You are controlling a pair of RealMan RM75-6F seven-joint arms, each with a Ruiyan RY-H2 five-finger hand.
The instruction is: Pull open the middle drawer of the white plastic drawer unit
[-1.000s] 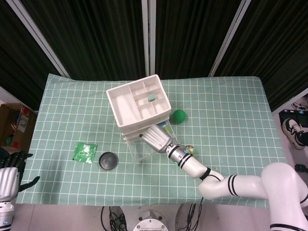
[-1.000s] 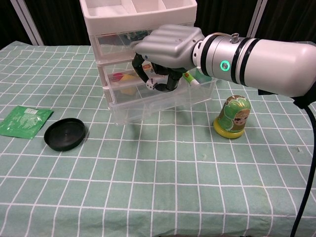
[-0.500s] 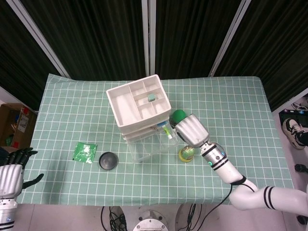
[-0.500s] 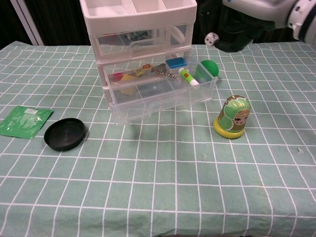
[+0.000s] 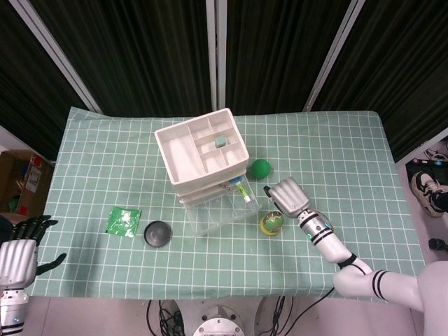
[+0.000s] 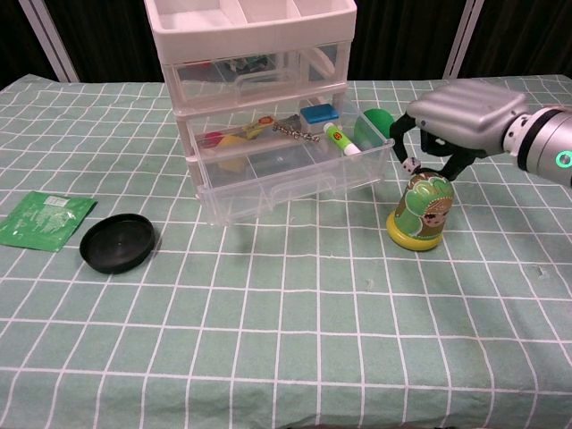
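The white plastic drawer unit [image 5: 203,150] [image 6: 250,54] stands mid-table. Its middle drawer [image 6: 295,174] [image 5: 224,206] is pulled well out towards me, with a chain, a blue piece, a glue stick and a yellow item inside. My right hand [image 6: 460,116] [image 5: 288,197] hovers to the right of the drawer, just above a nesting doll, fingers curled in and holding a small white die. It does not touch the drawer. My left hand [image 5: 17,253] hangs beyond the table's near left corner, fingers apart and empty; the chest view does not show it.
A painted nesting doll [image 6: 420,210] [image 5: 271,222] stands right of the drawer, under my right hand. A green ball [image 6: 375,123] [image 5: 260,168] lies behind the drawer's right corner. A black lid [image 6: 116,243] and a green packet [image 6: 45,219] lie at the left.
My right hand left the drawer front, swung up and to the right, then came down over the doll. The drawer stays pulled out.
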